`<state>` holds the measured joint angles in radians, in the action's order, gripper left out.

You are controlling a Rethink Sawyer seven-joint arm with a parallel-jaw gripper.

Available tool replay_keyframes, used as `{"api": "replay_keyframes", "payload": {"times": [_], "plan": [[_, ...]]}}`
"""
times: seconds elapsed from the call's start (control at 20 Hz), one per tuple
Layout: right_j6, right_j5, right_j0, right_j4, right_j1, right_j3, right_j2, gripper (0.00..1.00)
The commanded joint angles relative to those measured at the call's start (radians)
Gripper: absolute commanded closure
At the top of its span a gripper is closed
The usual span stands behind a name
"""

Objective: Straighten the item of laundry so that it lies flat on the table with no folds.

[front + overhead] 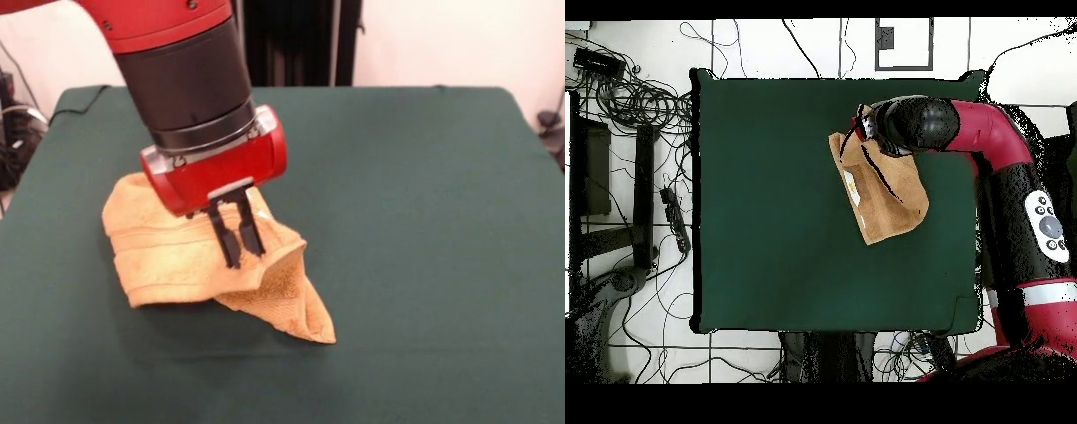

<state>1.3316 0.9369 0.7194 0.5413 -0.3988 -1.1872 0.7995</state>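
1. I take the towel [190, 256] as my landmark. It lies on the green table [424, 221], toward the side that is left in the front view, well in from every edge. In the overhead view it sits just beside the arm's wrist.

2. It is not flat. A main slab lies with its border bands showing, and a folded flap runs off it to a pointed corner [322, 334] nearest the front camera. A raised ridge stands where the flap meets the slab.

3. My gripper [238, 238] is over the towel's end nearest the front camera, by the pointed corner. The two dark fingers [252, 231] point down, with a narrow gap between them. I cannot tell whether the tips have pinched a fold, are only resting on the cloth, or hang clear of it.

4. What the next move turns on, as I judge it: the folded part stretches from the slab out to the pointed corner, toward the front camera and slightly to its right. That is the long axis of the fold.

5. So I would draw the cloth along that line, away from the slab, to open it out. Dragging the whole towel is the risk.
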Motion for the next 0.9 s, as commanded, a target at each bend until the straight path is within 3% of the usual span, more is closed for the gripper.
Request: {"api": "replay_keyframes", "payload": {"times": [0.05,0.9], "plan": [[-0.344,0.121,-0.053,0.031,0.059,0.088,0.034,1.0],[-0.501,0.228,-0.087,0.044,0.208,0.393,0.027,1.0]]}}
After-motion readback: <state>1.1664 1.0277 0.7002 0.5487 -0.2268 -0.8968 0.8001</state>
